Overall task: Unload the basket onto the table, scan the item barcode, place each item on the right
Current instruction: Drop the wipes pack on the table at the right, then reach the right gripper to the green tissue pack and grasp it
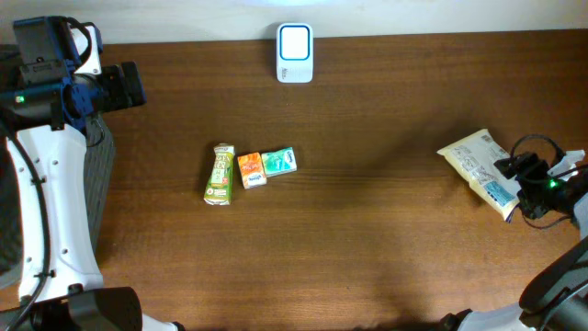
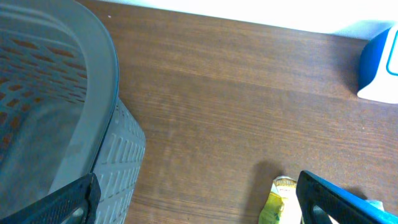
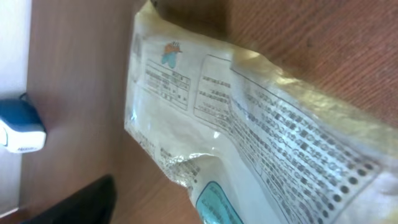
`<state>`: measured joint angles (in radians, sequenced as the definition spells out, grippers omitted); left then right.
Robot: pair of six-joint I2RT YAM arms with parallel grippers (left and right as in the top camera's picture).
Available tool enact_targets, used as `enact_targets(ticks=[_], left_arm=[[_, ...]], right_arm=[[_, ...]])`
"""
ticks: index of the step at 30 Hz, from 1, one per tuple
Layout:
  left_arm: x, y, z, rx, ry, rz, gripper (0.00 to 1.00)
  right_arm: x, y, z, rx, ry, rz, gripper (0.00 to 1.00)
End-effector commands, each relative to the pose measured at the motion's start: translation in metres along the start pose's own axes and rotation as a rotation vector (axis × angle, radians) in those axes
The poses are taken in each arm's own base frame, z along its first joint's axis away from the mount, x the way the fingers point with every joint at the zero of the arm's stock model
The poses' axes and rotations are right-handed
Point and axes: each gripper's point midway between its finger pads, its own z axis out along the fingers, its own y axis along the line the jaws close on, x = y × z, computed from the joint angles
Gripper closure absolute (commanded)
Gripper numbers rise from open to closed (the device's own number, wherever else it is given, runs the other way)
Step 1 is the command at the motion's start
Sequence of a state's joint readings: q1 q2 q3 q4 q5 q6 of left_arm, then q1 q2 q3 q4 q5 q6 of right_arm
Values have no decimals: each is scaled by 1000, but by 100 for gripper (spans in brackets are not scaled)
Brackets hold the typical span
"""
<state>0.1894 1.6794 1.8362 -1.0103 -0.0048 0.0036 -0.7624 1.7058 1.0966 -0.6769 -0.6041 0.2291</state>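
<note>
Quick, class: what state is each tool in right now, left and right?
Left tool: open, holding nothing.
Right tool: at the packet; whether it is open or gripping cannot be told.

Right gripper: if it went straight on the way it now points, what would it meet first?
The white printed pouch, which fills the wrist view right ahead of the right gripper. Whether they already touch is unclear; the table lies beneath it.

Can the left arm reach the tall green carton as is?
Probably yes: bare table lies between the left gripper and the green carton, its fingers are open, and the basket sits aside.
</note>
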Motion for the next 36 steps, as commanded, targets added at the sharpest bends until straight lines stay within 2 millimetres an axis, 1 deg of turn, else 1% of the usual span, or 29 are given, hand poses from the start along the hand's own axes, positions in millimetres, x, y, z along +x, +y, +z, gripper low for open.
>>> enact_targets(ticks=[1,2,3,4,5,7,8,9,10,11,12,13,14,15,16,17,18,19,21,22,23,25,26,28,30,33,34,35,36], left_arm=[[0,1,0,-1,1,10,1],[0,1,0,-1,1,11,1],[0,1,0,0,1,11,1],[0,1,0,-1,1,10,1],[0,1,0,-1,1,11,1],[0,1,0,-1,1,11,1],[0,1,0,-1,1,11,1],[0,1,0,-1,1,11,1],[0,1,0,-1,1,11,1],[0,1,0,-1,1,10,1],[0,1,0,-1,1,10,1],[0,1,0,-1,1,10,1],[0,1,0,-1,1,11,1],[0,1,0,-1,1,11,1],[0,1,0,-1,1,10,1],[0,1,0,-1,1,11,1],[0,1,0,-1,1,11,1],[0,1,0,-1,1,11,1],[0,1,0,-1,1,11,1],[0,1,0,-1,1,10,1],[0,1,0,-1,1,11,1],[0,1,0,-1,1,11,1],[0,1,0,-1,1,10,1],[0,1,0,-1,1,10,1],[0,1,0,-1,1,11,1],[0,1,0,-1,1,10,1],[0,1,0,-1,1,10,1],[0,1,0,-1,1,11,1],[0,1,0,-1,1,11,1]], right_arm=[[-29,32,-42,101,-33,-168,7],[-30,47,-63,223,-19,-214,1],[-29,59,-71,282,-15,-254,1],[-22,82,-70,283,-1,-316,1],[-14,100,-62,266,12,-366,1],[3,127,-45,246,39,-459,1],[16,155,-33,166,56,-513,1],[34,179,-23,80,96,-556,1],[51,196,-12,30,130,-601,1],[73,213,5,4,168,-667,2],[94,225,21,-12,207,-720,12],[122,239,44,-28,260,-763,19],[143,248,62,-37,297,-772,21],[159,256,75,-45,318,-769,25],[185,268,98,-59,344,-763,29],[217,282,124,-80,373,-756,31],[235,291,138,-100,382,-750,32],[260,303,155,-134,386,-762,33],[301,331,178,-231,372,-786,33],[318,344,186,-285,351,-826,32],[331,351,195,-303,314,-861,32],[346,349,209,-263,253,-905,28],[357,342,215,-235,250,-926,28],[375,337,215,-238,292,-946,27],[383,325,214,-197,329,-963,23],[384,294,212,-83,398,-955,22],[382,279,210,-29,431,-960,22],[374,264,203,20,473,-999,22],[364,263,193,23,505,-1027,22]])
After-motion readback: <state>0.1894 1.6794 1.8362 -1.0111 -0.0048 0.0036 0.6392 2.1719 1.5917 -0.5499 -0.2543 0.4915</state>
